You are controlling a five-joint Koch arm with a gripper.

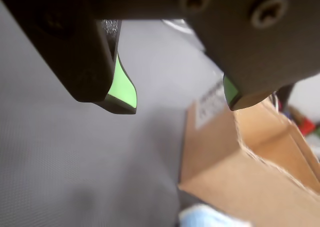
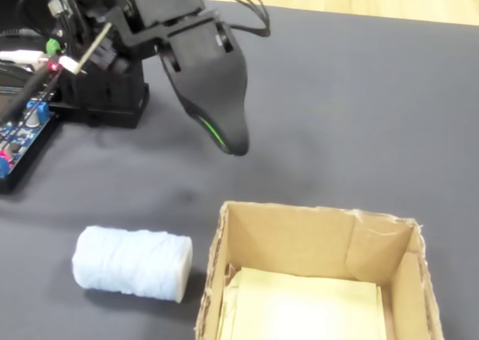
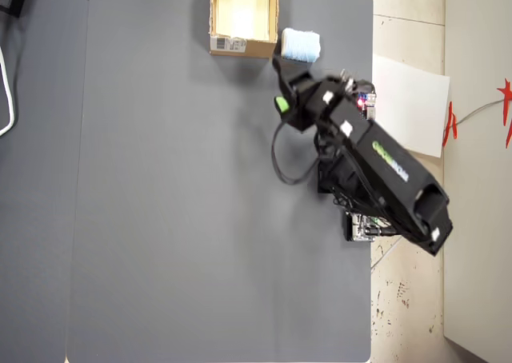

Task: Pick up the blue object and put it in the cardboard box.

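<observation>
Matt grey cloth mat (image 2: 359,93), rough tan cardboard box (image 2: 299,239), fuzzy blue object (image 2: 133,263).

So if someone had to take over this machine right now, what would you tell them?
Gripper: open and empty, hovering above the grey mat near the box.
Blue object: lying on the mat just outside the cardboard box, to its left in the fixed view.
Done: nothing yet; the box holds only its pale lining.
Left: lower onto the blue object, grasp it, lift it over the box wall and release.

From above, my black tool (image 3: 279,65) hangs over the dark grey tabletop (image 3: 160,203), just beside the small pale-blue spongy block (image 3: 301,45), which lies close to the open tan cardboard box (image 3: 242,47).
</observation>
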